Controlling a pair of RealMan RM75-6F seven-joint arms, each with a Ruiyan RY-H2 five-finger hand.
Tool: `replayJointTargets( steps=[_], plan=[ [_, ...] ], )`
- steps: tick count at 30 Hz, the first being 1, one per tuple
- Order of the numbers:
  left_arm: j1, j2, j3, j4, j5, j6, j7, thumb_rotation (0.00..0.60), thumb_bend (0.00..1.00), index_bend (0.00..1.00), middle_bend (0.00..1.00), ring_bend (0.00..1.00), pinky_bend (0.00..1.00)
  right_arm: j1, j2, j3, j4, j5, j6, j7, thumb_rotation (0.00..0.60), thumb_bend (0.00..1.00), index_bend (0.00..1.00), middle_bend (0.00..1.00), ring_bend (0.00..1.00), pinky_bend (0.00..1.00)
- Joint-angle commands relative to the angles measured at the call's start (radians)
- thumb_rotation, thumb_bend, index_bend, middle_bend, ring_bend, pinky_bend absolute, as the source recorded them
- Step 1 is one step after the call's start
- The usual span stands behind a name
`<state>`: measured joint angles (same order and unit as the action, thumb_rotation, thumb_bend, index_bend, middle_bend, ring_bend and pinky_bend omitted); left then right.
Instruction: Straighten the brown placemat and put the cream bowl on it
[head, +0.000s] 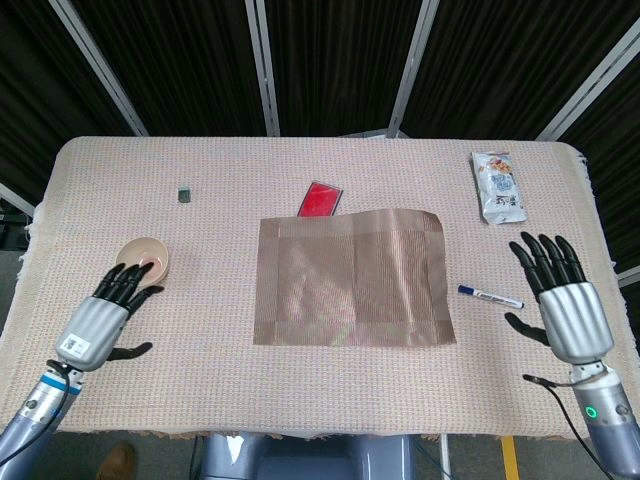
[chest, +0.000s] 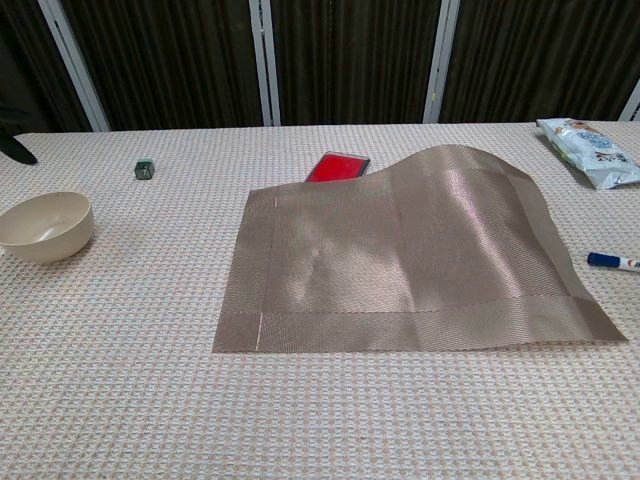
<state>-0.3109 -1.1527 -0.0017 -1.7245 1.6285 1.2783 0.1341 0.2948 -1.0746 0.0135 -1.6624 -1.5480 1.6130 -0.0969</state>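
Observation:
The brown placemat (head: 350, 278) (chest: 400, 260) lies square in the middle of the table, its far right part humped up a little. The cream bowl (head: 146, 256) (chest: 45, 226) sits upright on the cloth at the left, apart from the mat. My left hand (head: 105, 312) hovers just in front of the bowl, fingers spread and holding nothing; its fingertips (head: 133, 279) overlap the bowl's near rim in the head view. My right hand (head: 565, 300) is at the table's right front, fingers spread, holding nothing, well clear of the mat.
A red flat object (head: 320, 198) (chest: 338, 166) peeks from under the mat's far edge. A blue-capped marker (head: 490, 296) (chest: 612, 262) lies right of the mat. A snack packet (head: 497, 186) is at the far right, a small dark cube (head: 184, 194) far left.

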Motion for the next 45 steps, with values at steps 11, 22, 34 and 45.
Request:
replayJointTargets(
  steps=[11,22,34,45],
  plan=[
    [-0.135,-0.236,-0.032,0.055,-0.091,-0.217,0.179,0.6,0.0,0.2,0.0,0.0,0.0,-0.124,-0.102,-0.035,-0.005,-0.046,0.071,-0.114,0.6,0.0,0.0,0.0,0.0,0.0],
    [-0.253,-0.398,-0.098,0.219,-0.163,-0.317,0.184,0.6,0.0,0.25,0.0,0.0,0.0,-0.125,-0.106,0.006,0.023,-0.028,0.022,-0.063,0.6,0.0,0.0,0.0,0.0,0.0],
    [-0.284,-0.536,-0.038,0.436,-0.107,-0.313,0.015,0.6,0.0,0.29,0.0,0.0,0.0,-0.128,-0.121,0.025,0.053,-0.015,-0.027,-0.06,0.6,0.0,0.0,0.0,0.0,0.0],
    [-0.322,-0.575,-0.047,0.485,-0.112,-0.326,0.003,0.6,0.0,0.31,0.0,0.0,0.0,-0.137,-0.121,0.038,0.056,-0.025,-0.028,-0.048,0.6,0.0,0.0,0.0,0.0,0.0]
  ],
)
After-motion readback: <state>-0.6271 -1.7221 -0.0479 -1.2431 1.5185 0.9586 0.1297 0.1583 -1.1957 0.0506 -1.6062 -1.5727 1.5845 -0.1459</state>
